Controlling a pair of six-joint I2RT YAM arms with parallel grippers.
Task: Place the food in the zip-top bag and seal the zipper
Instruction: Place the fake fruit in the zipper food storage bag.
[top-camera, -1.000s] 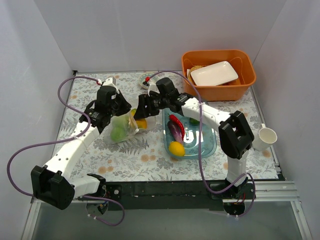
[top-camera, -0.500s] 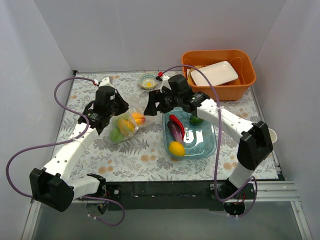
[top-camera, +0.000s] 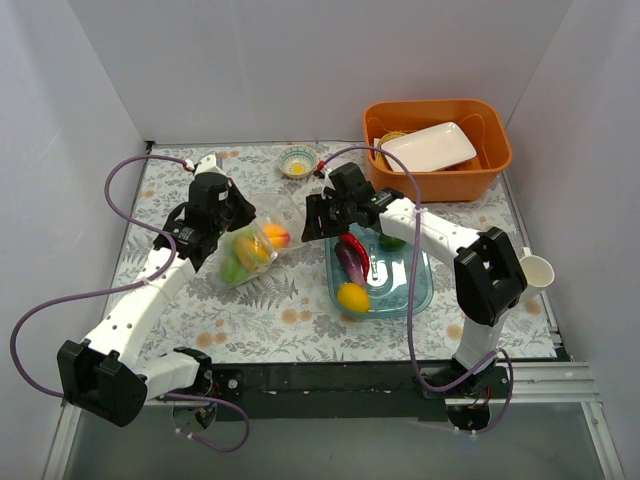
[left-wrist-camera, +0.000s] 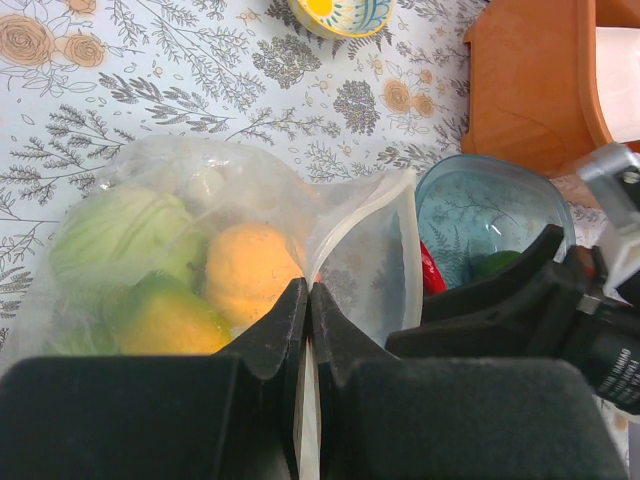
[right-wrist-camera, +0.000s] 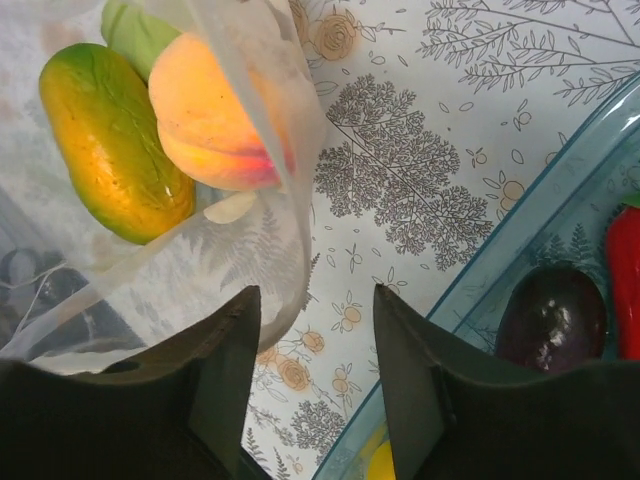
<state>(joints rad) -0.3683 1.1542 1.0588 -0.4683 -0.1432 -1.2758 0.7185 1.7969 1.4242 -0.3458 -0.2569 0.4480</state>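
Observation:
The clear zip-top bag (top-camera: 268, 218) lies left of centre with its mouth facing right. It holds the green cabbage (left-wrist-camera: 115, 235), orange peach (left-wrist-camera: 250, 270) and mango (left-wrist-camera: 165, 315). My left gripper (top-camera: 226, 215) is shut on the bag's mouth edge (left-wrist-camera: 308, 295), by the whitish zipper (left-wrist-camera: 360, 210). My right gripper (top-camera: 312, 220) is open and empty, just right of the bag's mouth (right-wrist-camera: 315, 300). The red chilli (top-camera: 351, 243), purple eggplant (top-camera: 350, 263), yellow lemon (top-camera: 352, 296) and a lime (top-camera: 392, 241) lie in the blue tray (top-camera: 418, 290).
An orange bin (top-camera: 490, 160) with a white plate (top-camera: 430, 146) stands at the back right. A small bowl (top-camera: 296, 161) sits at the back centre. A white mug (top-camera: 535, 270) stands at the right edge. White walls close in the table.
The peach has gone from the right gripper into the bag. The right gripper has partly closed and drawn back from the bag's mouth toward the tray. The left gripper keeps its hold.

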